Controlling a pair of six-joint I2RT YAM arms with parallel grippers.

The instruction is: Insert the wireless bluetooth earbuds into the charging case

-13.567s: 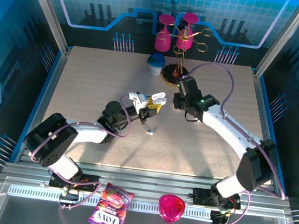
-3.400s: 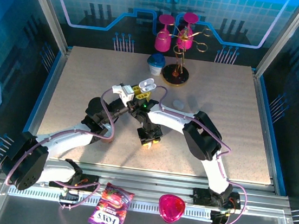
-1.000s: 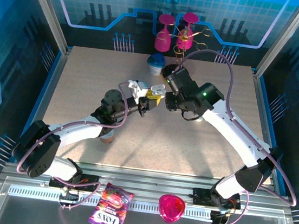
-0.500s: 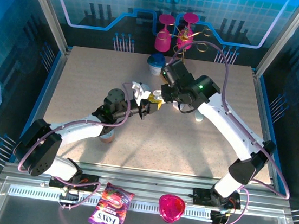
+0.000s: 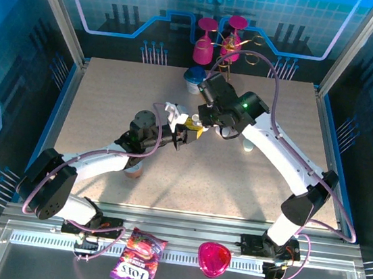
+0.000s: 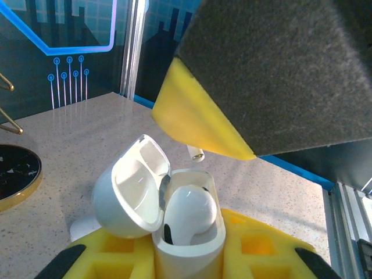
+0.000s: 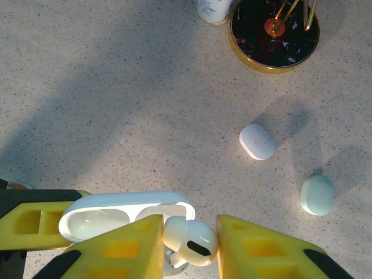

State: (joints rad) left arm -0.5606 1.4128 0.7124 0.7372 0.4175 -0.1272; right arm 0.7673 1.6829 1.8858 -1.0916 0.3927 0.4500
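The speckled beige table carries a black gold-rimmed round stand base and a white-and-blue cup far middle, with a small white rounded case and a pale green rounded case right of centre.

The left arm and right arm stretch inward, tips nearly meeting. The left gripper clamps the charging case. The right gripper (fingers barely apart) pinches an earbud.

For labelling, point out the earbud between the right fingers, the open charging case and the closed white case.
earbud (image 7: 189,237): right wrist view, rounded head.
open charging case (image 6: 189,261): left wrist view, base's front wall.
closed white case (image 7: 257,141): right wrist view, top centre.
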